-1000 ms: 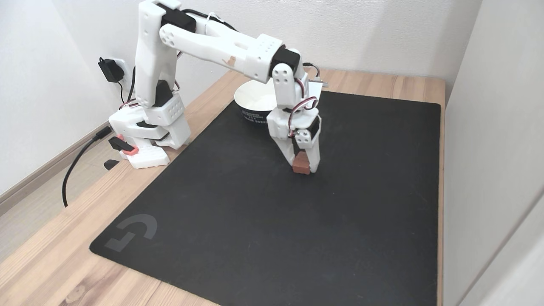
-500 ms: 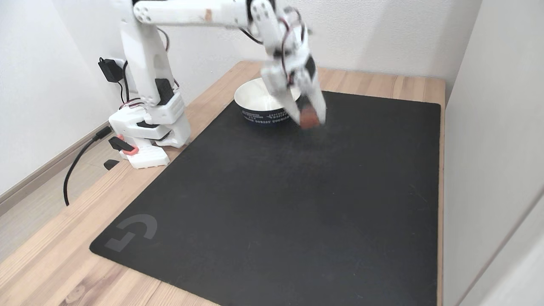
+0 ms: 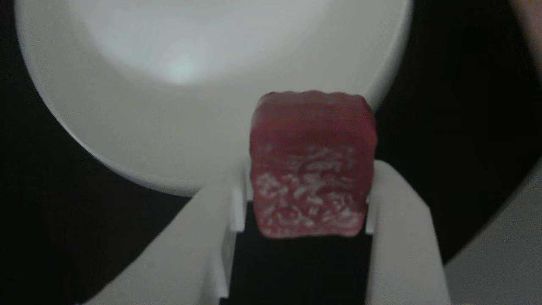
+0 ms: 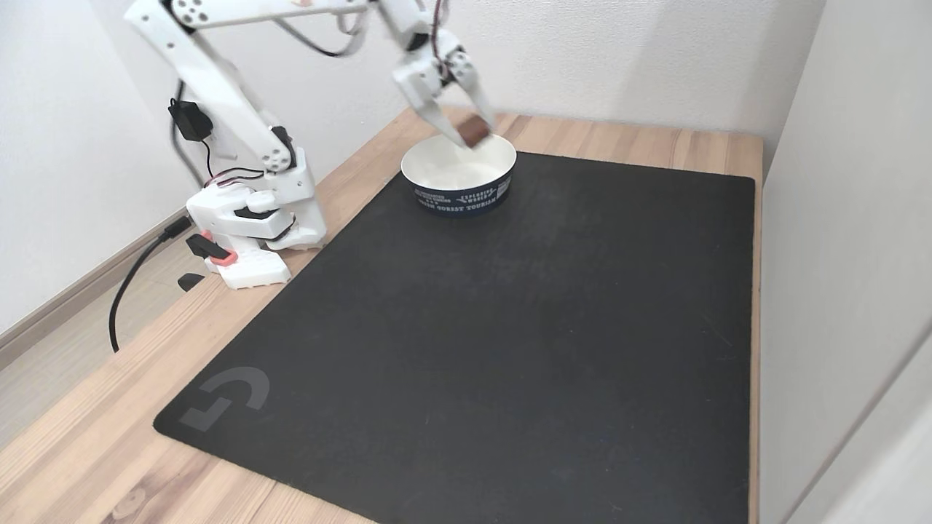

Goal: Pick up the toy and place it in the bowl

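Other view, toy: the toy [image 3: 312, 165] sits close to the lens, a dark-red block with wavy edges, its white speckles on the lower half of the facing side.
Other view, tool: the tool [image 3: 305, 203] is clamped on the toy, one white finger [image 3: 235, 203] pressed to its left side and the other to its right.
Other view, bowl: the bowl [image 3: 139, 140] spreads white and glossy behind the toy; the toy's upper part overlaps the bowl's lower right rim, with black surface to either side.
Other view, gain: the speckled face and the finger contact are plain here, not in the fixed view.

Fixed view, tool: the tool [image 4: 466, 127] hangs from the raised white arm [image 4: 218, 80], angled downward, holding the toy [image 4: 474, 130] at its tips.
Fixed view, toy: a small reddish block in the air, just above the far rim of the bowl [image 4: 459, 198], slightly blurred.
Fixed view, bowl: white inside, dark blue outside with white lettering, standing at the far edge of the black mat [image 4: 495, 342].
Fixed view, gain: the bowl's dark outer wall, the mat on the wooden desk [image 4: 87, 444] and the arm's base [image 4: 251, 233] at the left.
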`<action>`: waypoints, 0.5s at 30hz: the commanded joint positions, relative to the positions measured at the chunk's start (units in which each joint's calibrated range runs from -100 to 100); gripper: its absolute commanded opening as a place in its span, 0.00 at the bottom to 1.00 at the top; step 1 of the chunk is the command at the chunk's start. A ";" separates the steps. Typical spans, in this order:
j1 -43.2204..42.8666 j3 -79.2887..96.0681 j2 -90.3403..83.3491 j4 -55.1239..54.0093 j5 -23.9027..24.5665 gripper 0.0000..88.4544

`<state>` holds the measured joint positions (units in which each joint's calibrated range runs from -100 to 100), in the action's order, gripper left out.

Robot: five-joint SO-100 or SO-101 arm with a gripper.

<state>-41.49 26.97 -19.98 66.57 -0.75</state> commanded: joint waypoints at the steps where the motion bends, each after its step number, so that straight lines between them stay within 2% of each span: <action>1: -2.55 7.68 -6.24 -3.57 -2.70 0.03; 10: -2.30 20.21 -7.65 -13.31 -2.75 0.03; 15: -2.30 19.85 -7.57 -13.31 -2.75 0.03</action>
<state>-43.24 46.91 -25.81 54.16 -3.37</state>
